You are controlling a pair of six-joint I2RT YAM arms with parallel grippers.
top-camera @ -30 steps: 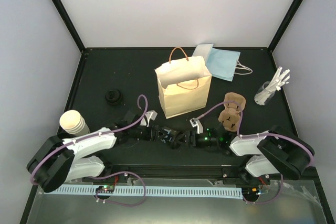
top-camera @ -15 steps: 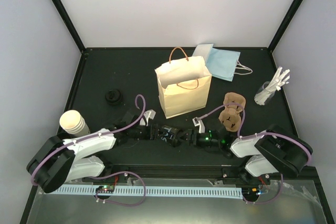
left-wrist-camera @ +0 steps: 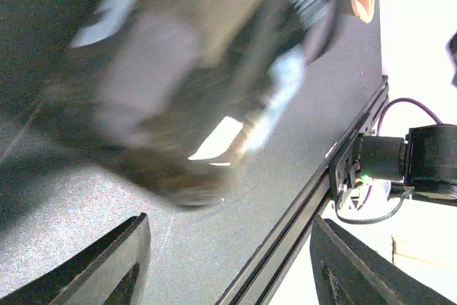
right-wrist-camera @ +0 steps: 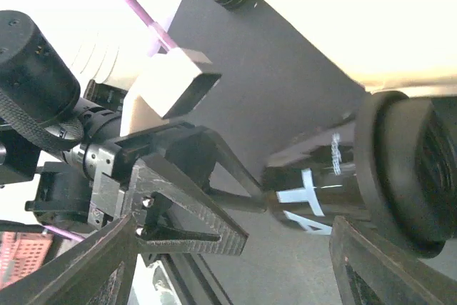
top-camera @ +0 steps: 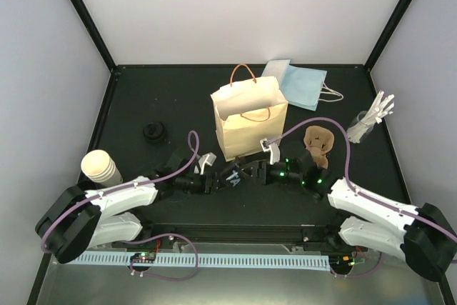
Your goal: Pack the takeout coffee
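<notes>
At the pickup, your left gripper (right-wrist-camera: pixel 253 212) and right gripper (top-camera: pixel 251 171) flank the takeout coffee (right-wrist-camera: pixel 321 192), jaws apart, hold unclear; next, lift it into the paper bag (top-camera: pixel 250 133).

Matte black tabletop (top-camera: pixel 157 98). Plain white back wall (top-camera: pixel 243 12). Pale grey side walls (top-camera: pixel 43 105) left and right. Black corner posts (top-camera: pixel 82 16) slanting outward. Bright, even light, soft shadows.

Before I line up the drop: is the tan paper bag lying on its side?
No, the tan paper bag stands upright with its mouth open.
</notes>
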